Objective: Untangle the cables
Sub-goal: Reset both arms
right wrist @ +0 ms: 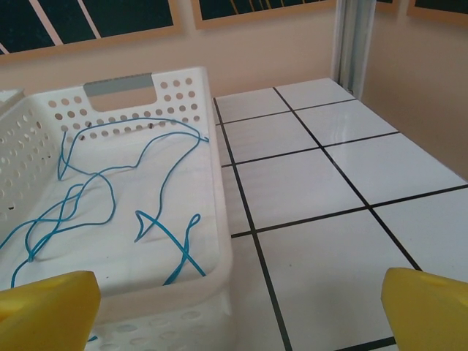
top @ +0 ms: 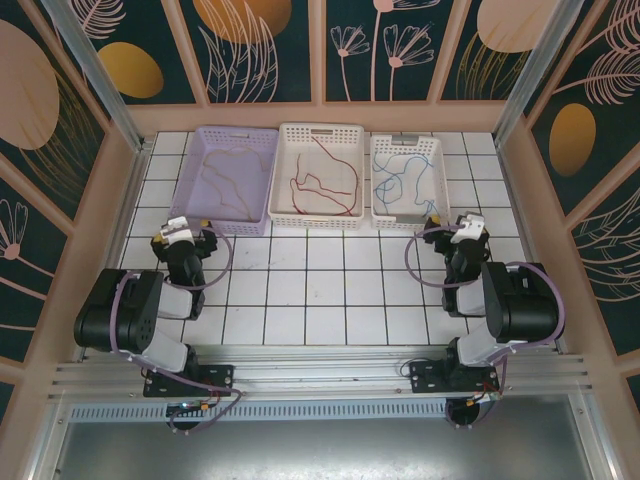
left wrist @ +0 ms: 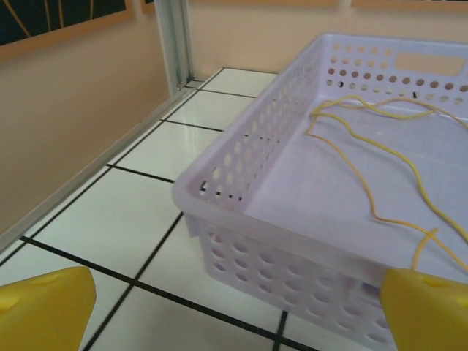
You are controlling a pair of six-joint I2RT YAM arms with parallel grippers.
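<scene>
Cables lie in three perforated baskets along the far side of the tiled surface. A yellow-orange cable sprawls loosely in the lavender basket on the left. A red cable loops in the middle white basket, and a blue cable curls in the right white basket. The left jaws are spread wide with nothing between them, just short of the lavender basket's near left corner. The right jaws are likewise released and bare, facing the right basket's near right corner and the tiles beside it.
</scene>
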